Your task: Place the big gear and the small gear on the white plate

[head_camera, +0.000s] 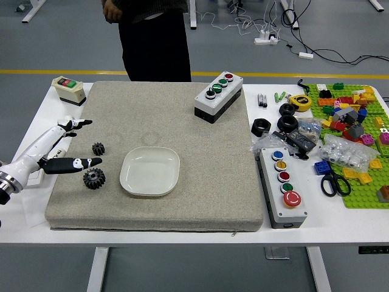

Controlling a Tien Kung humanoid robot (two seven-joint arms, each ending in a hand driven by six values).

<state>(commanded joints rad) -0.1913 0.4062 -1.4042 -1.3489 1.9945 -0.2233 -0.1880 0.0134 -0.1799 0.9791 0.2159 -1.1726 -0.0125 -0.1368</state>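
Observation:
My left hand [82,143] reaches in from the left edge, its fingers spread and holding nothing. The small dark gear [98,148] lies on the grey-beige mat just right of the gap between its fingers. Below it, close to the tip of the lower black finger, is the big black gear [94,178]. To the right of both gears sits the white plate [149,171], with nothing on it. The right hand is out of view.
Button boxes stand on the mat's far right [219,96] and right of it [283,187]. A switch box [69,90] sits at back left. Tapes, bags, scissors [335,184] and bricks on green plates [364,198] fill the right. A person stands behind the table, one hand lowered.

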